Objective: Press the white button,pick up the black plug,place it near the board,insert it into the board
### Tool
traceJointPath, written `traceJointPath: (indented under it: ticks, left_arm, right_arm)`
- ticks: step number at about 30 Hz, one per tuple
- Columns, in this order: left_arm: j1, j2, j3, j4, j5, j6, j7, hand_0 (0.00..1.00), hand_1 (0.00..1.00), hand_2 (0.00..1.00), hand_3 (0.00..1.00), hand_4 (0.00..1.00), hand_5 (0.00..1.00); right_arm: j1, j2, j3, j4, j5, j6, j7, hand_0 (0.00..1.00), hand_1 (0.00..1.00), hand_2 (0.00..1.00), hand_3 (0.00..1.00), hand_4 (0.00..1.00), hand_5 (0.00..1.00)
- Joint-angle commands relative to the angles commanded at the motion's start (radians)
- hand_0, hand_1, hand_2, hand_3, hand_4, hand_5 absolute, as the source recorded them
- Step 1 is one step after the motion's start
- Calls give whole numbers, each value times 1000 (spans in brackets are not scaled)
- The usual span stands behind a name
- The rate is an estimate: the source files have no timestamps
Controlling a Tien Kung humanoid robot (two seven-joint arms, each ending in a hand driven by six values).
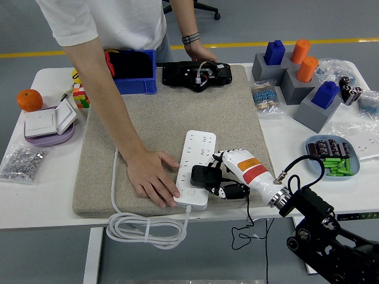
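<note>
White power strip (194, 168) on a beige mat (172, 118), black plug (203, 176), white-and-orange right hand (234, 173), blue bin (137, 74).

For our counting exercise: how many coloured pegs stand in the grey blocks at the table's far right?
4: a blue peg far left, an orange peg beside it, another orange peg just nearer, and a blue peg nearest. None seems hidden.
</note>
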Motion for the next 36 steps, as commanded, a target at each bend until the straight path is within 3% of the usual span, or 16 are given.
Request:
traceJointPath:
  ticks: [18, 26, 27, 32, 33, 36]
  left_arm:
    - [-1, -1, -1, 0, -1, 0, 0, 709, 696, 670, 716, 718, 306]
    - [-1, -1, -1, 0, -2, 0, -1, 710, 696, 669, 715, 718, 305]
    - [-1, -1, -1, 0, -2, 1, -1, 710, 696, 669, 715, 718, 305]
    - [-1, -2, -1, 0, -3, 0, -1, 710, 696, 669, 715, 718, 305]
    - [-1, -2, -1, 0, -2, 0, -1, 710, 696, 669, 716, 718, 305]
    - [0, -2, -1, 0, -2, 0, -1, 710, 696, 669, 716, 718, 305]
  right_arm:
    - [16, -4, -47, -23, -3, 0, -3, 312, 212, 242, 433, 708, 2]
    - [16, -7, -24, 5, 11, -2, 2, 316, 212, 244, 439, 710, 2]
    - [16, -7, -20, 9, 14, -3, 4, 379, 321, 383, 525, 796, 2]
    - [15, -12, -5, 35, 39, -7, 10, 379, 321, 383, 525, 796, 2]
    - [14, -13, -2, 39, 41, -6, 10, 448, 441, 504, 565, 832, 2]
    - [14, -15, 4, 53, 45, -2, 5, 448, 441, 504, 565, 832, 2]
